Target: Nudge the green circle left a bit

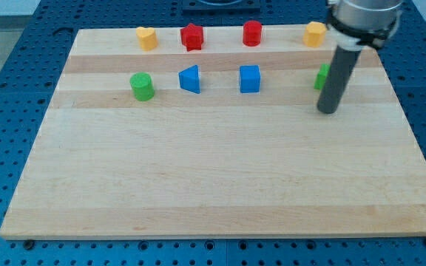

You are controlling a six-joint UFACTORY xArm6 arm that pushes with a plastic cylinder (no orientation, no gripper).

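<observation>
The green circle (142, 86) stands on the wooden board (220, 177) at the view's upper left. My tip (328, 111) rests on the board far to its right, at the view's upper right, well apart from it. The rod hides most of a second green block (321, 77), whose shape I cannot make out; the tip is just below and right of it.
A blue triangle (190, 79) and a blue cube (250, 79) sit between the green circle and the tip. Along the top edge are a yellow heart (147, 37), a red star (191, 35), a red cylinder (252, 33) and a yellow block (315, 33).
</observation>
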